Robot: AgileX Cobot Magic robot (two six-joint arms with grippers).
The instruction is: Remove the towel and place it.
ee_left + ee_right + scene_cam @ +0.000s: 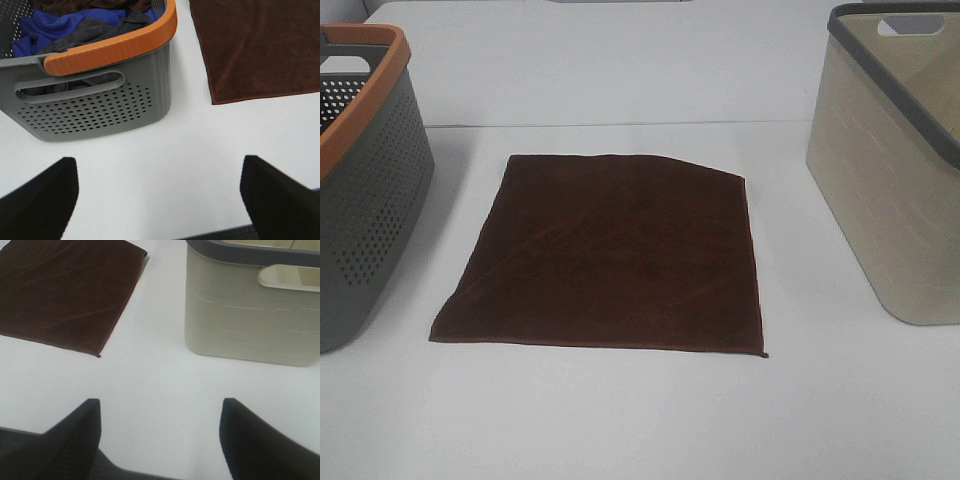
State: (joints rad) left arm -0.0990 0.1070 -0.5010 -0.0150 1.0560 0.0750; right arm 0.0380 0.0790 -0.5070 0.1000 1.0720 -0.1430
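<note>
One white table (620,420) bears a dark reddish-brown towel (615,255), spread flat and roughly square at its middle, thin-hemmed, between two baskets. Left gripper (159,192) and right gripper (161,432) hang released, holding nothing.

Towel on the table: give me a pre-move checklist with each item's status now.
1. Towel lies flat between the baskets: ok.
2. Nothing sits on the towel: ok.
3. Left gripper open and empty: ok.
4. Right gripper open and empty: ok.
5. Beige basket has room inside: cannot tell, only part of its inside shows.
6. Grey basket already holds cloths: ok.
</note>
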